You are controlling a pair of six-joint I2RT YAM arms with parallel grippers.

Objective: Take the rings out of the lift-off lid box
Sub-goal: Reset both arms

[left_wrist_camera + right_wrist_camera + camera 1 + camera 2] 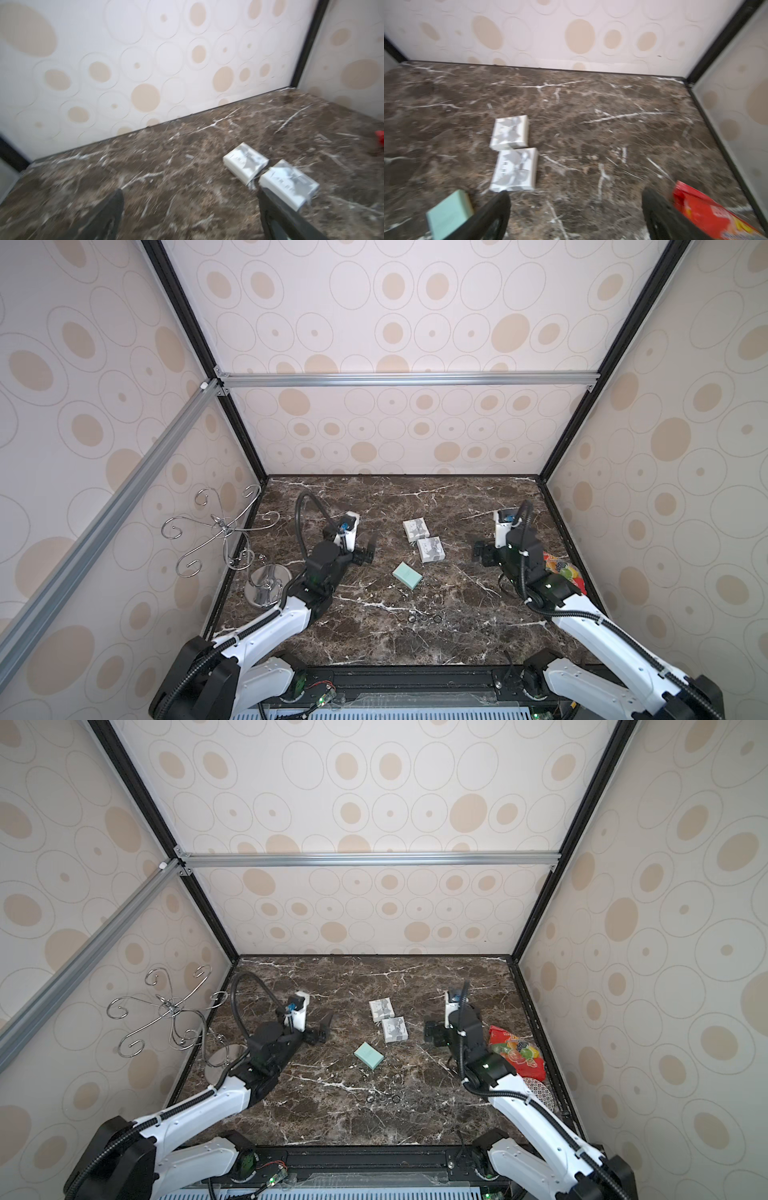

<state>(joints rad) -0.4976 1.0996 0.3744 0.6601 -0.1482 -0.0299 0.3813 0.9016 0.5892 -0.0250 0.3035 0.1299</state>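
Presently on the worktop point(415, 649) lay three rings point(424, 618), two white boxes point(415, 529), one mint box point(407, 576). Left claw point(189, 192), right claw point(576, 192) stood wide, empty.

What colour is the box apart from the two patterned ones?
Small flat box: plain pale mint green, clearest in a top view.

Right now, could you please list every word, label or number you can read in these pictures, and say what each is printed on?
No text can be read anywhere.
Far white box: grey print on top, too blurred to read.
Near white box: small grey marks on top, too blurred to read.
Red packet: pale lettering, too blurred to read.
Green box: no print visible.
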